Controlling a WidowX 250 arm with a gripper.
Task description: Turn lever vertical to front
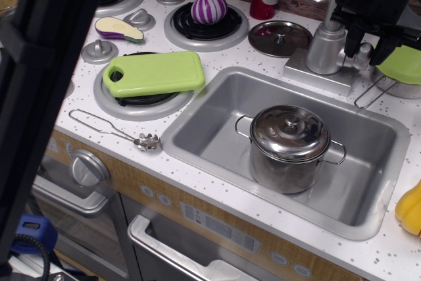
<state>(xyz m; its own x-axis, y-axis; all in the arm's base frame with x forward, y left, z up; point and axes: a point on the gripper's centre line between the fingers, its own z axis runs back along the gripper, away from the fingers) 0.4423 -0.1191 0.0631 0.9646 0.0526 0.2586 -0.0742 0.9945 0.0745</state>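
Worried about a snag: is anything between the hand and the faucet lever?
Nothing visible. The black hand is already at the short silver-grey lever beside the round silver faucet base; whether it touches the lever is unclear.

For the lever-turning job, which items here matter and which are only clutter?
Matter: lever, faucet base, gripper.
Clutter: pot, sink, cutting board, onion, eggplant, loose lid, green plate, whisk.

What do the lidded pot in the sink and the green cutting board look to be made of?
Pot: looks like polished metal, with mirror-like reflections on lid and wall. Cutting board: looks like matte plastic, uniformly lime green with soft rounded edges and little shine.
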